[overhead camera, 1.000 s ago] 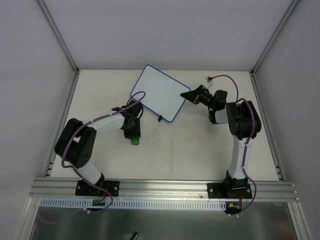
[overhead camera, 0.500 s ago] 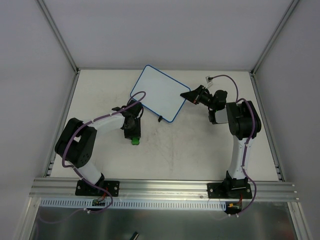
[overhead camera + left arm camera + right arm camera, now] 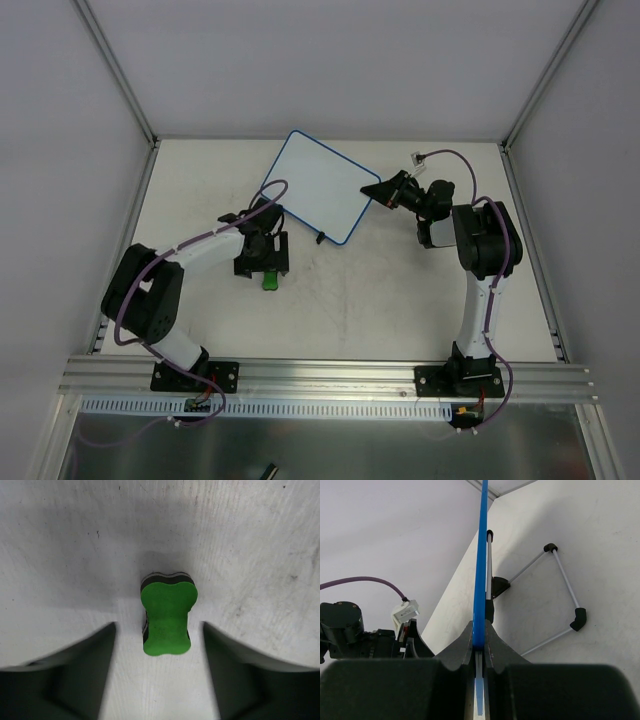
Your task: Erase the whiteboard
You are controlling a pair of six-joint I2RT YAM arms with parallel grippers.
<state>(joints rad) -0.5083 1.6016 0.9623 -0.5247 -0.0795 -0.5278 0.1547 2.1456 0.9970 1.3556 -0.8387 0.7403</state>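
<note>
The whiteboard (image 3: 318, 185), white with a thin blue rim, stands tilted at the back of the table. My right gripper (image 3: 377, 190) is shut on its right edge. In the right wrist view the blue rim (image 3: 481, 570) runs straight up from between the closed jaws of the right gripper (image 3: 479, 630). I make out no marks on the board's face from above. A small green bone-shaped eraser (image 3: 167, 612) lies on the table between the spread fingers of my left gripper (image 3: 158, 626), touching neither. From above, the eraser (image 3: 269, 282) sits just in front of the open left gripper (image 3: 266, 268).
The board's thin wire stand with black feet (image 3: 555, 590) is fixed to the back of the board. Grey enclosure walls close the table on three sides, with a metal rail (image 3: 320, 375) along the near edge.
My left gripper has opened and let go of the green eraser, which now lies on the table. The right gripper and the whiteboard have not moved.
</note>
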